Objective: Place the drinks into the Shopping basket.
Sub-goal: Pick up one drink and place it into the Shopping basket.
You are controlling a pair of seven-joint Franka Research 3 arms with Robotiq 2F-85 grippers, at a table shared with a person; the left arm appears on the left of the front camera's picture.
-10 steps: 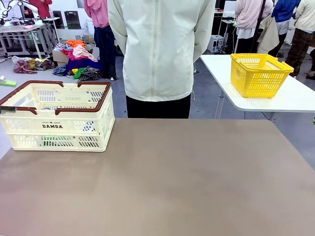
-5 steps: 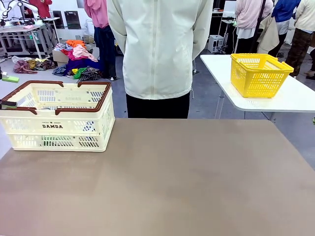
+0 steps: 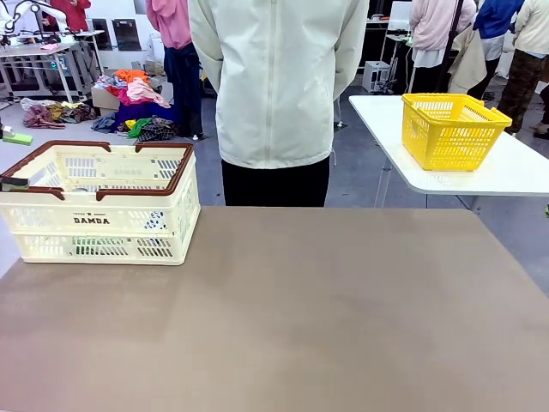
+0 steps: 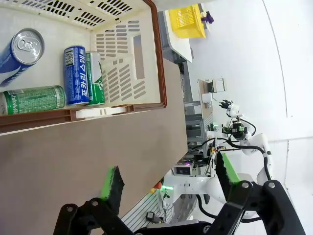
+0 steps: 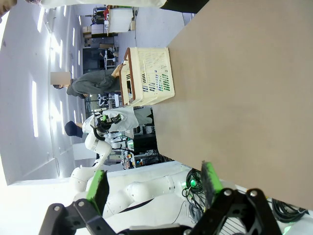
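The cream-white Shopping basket point(image 3: 99, 202), with a brown rim and "DAMDA" print, stands at the table's far left. Inside it lie several drinks: a blue can with its silver top towards me point(image 4: 22, 49), a blue can on its side point(image 4: 76, 76), a green can point(image 4: 34, 99) and a green-and-white one point(image 4: 95, 73). My left gripper point(image 4: 169, 176) hangs open and holds nothing, over the bare table just outside the basket's rim point(image 4: 83, 113). One of its green pads point(image 3: 17, 137) peeks in at the front view's left edge. My right gripper point(image 5: 154, 182) is open and holds nothing, far from the basket point(image 5: 146, 76).
A person in a pale jacket point(image 3: 279, 86) stands at the table's far side, arms behind the back. A yellow basket point(image 3: 452, 129) sits on a separate white table point(image 3: 515, 172) at the right. The brown tabletop point(image 3: 300, 318) stretches wide to the right of the basket.
The green pad at the front view's left edge and the dark finger by the basket's corner have stayed still. The person has shifted a little.
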